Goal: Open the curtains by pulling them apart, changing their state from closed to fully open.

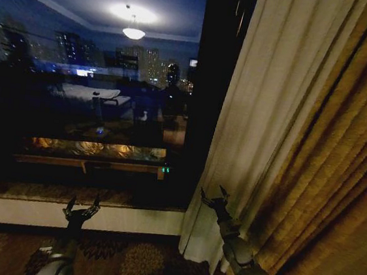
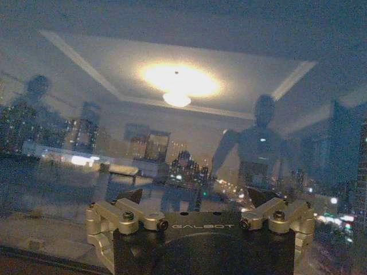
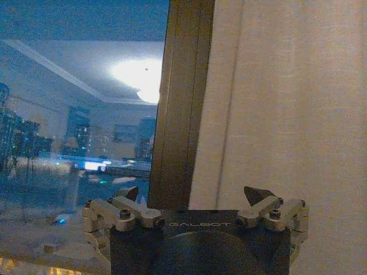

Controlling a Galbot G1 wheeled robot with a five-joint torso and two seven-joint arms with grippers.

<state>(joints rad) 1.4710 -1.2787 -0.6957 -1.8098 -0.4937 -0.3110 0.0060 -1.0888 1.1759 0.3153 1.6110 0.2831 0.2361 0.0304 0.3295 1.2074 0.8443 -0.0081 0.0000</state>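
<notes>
The curtains are showing as one sheer cream panel (image 1: 265, 113), bunched at the right of the window and hanging just beyond the right gripper (image 1: 212, 198), whose jaws are standing spread with nothing between them. In the right wrist view that panel (image 3: 292, 114) is lying straight ahead of one open fingertip, while a dark window frame post (image 3: 180, 103) is rising ahead of the gap between the jaws. One thick golden-brown drape (image 1: 343, 180) is hanging beside the sheer panel, on its far side from the jaws. The left gripper (image 1: 81, 207) is hovering low before the window sill (image 1: 46, 192), jaws also spread and empty, facing bare glass (image 2: 183, 114) that is reflecting one ceiling lamp (image 2: 176, 98).
</notes>
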